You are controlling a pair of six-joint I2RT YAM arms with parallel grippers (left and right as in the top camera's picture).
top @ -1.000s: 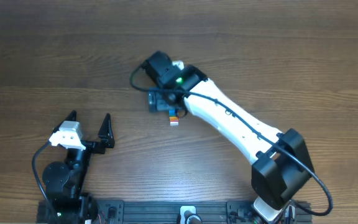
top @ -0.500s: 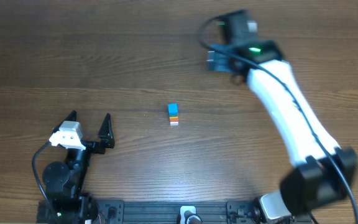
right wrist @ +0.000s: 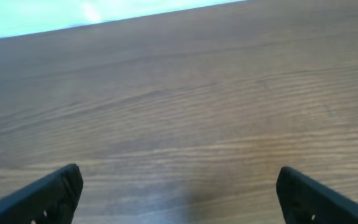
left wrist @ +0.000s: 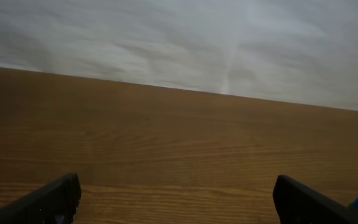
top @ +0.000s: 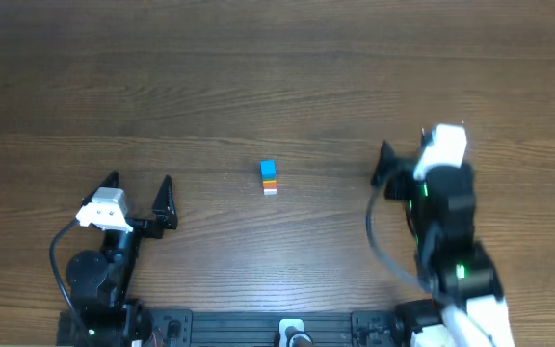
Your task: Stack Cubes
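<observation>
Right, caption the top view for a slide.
Blue-topped cube stack on wooden table, between open left hand and open right hand.

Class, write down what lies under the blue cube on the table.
Under the blue cube sits an orange cube, then a white cube resting on the wooden table. Only their side faces show; their tops are covered by the cube above.

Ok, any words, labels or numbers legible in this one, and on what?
No readable text in any view.
The cubes show plain blue, orange and white faces with no marks.
The table is bare wood grain.
If there is print on the left arm or right arm, it is too small to make out.
</observation>
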